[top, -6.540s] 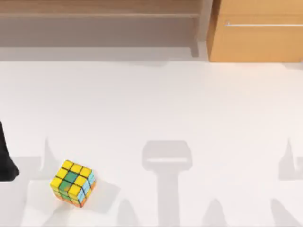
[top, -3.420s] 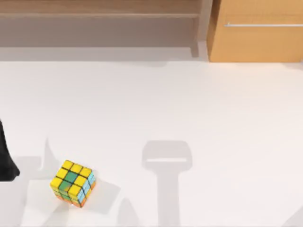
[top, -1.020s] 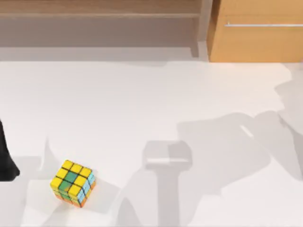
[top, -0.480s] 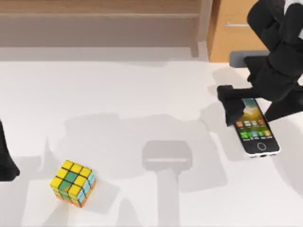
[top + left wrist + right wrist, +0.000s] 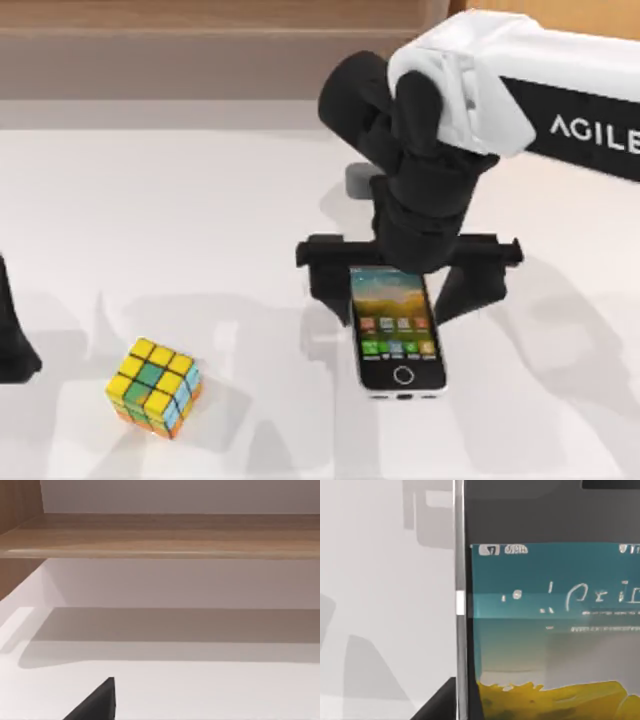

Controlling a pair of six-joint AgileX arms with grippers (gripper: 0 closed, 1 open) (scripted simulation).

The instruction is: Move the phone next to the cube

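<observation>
Now my right gripper (image 5: pixel 405 290) grips the phone (image 5: pixel 398 345) by its top end, mid-table, well right of the cube (image 5: pixel 154 388); risk: an end hold could let it swing or slip; left arm parked at left edge

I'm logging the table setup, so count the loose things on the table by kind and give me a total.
Phone: 1
Puzzle cube: 1
Total: 2
</observation>
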